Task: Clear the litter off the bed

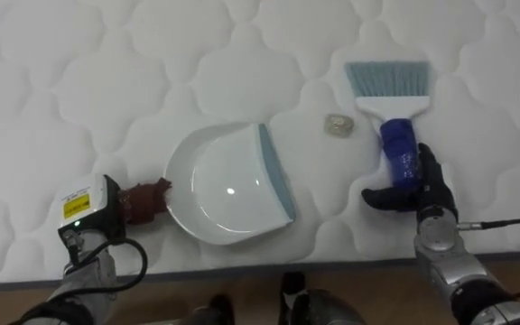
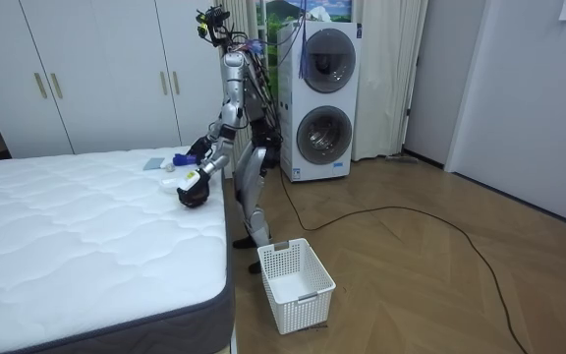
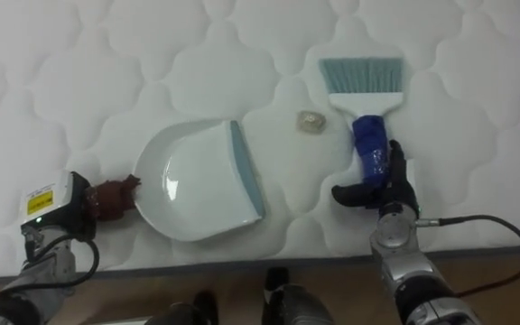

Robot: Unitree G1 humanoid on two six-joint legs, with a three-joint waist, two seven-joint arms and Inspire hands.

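White quilted mattress beside wood floor with white basket

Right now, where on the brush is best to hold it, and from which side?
The blue handle, coming from the bed's near edge: the brush lies with its handle pointing back at the robot and the bristles away. The right hand is open round that handle's end.
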